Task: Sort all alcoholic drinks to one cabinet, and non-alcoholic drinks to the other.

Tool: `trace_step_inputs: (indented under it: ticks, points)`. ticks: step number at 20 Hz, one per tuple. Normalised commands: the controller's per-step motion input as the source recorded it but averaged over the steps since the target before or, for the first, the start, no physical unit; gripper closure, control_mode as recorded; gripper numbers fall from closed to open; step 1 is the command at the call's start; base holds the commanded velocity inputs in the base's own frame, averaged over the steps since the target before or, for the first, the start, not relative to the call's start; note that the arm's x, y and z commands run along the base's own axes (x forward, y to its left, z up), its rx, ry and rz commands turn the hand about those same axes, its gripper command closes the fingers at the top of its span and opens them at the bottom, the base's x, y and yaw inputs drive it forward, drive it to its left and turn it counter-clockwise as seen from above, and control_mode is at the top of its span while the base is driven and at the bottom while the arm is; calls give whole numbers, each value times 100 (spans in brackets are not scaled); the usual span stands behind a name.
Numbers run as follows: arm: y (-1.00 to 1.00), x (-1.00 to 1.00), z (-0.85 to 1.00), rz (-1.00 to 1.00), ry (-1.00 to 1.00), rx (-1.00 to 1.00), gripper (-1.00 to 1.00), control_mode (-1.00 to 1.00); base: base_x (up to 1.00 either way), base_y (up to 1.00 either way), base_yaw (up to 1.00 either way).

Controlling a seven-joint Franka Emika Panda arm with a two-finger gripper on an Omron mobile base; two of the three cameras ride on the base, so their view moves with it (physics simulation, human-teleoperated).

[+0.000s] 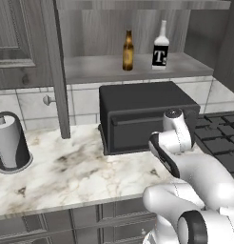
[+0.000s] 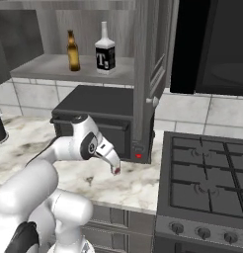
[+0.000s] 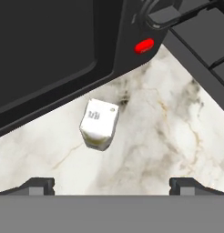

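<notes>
**Fingers spread over small carton; both alcohol bottles already in open cabinet**

Gripper [image 3: 112, 184] hangs above the marble counter [image 1: 66, 171], pointing down, fingers [image 3: 38, 184] fully apart and holding nothing. Directly below in hand view: a small white carton [image 3: 99, 124], lying just in front of the black toaster oven [image 1: 142, 114], near its lower corner w/ the red light [image 3: 145, 45]. Carton sits apart from the oven, not touching. Probably the non-alc drink, so likely the next pick; wide-open fingers centred over it fit an approach for a grasp, not yet a descent. Its top face has small dark print, too blurred to read.

Task items: brown beer bottle [image 1: 128, 50] and clear bottle [image 1: 160, 46] stand upright side by side on the lower shelf [image 1: 104, 66] of the open cabinet above the oven, near each other but apart. Clear one has a black label w/ a white "T" plus smaller marks I can't make out. Beer bottle label unreadable. Both together in one cabinet = alcohol half looks done by my read.

Cabinet door [image 2: 148, 74] stands open, edge-on in right base view. Stovetop [image 2: 207, 173] right of oven; paper-towel holder [image 1: 9, 143] at counter's left, well apart from the work.

Risk: carton lies skewed to the fingers, so wrist may need a turn before closing.
</notes>
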Motion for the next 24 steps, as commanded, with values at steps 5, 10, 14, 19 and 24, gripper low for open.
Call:
trace_step_inputs:
  ticks: [5,10,14,19,24]
  points:
    - [-4,17,-13,0,0,0,-100,-100,0,0,0]
    - [-6,19,-17,0,0,0,-100,-100,0,0,0]
    - [-7,19,-16,0,0,0,-100,-100,0,0,0]
    - [-5,12,-15,0,0,0,-100,-100,0,0,0]
    - [-9,6,-14,0,0,0,-100,-100,0,0,0]
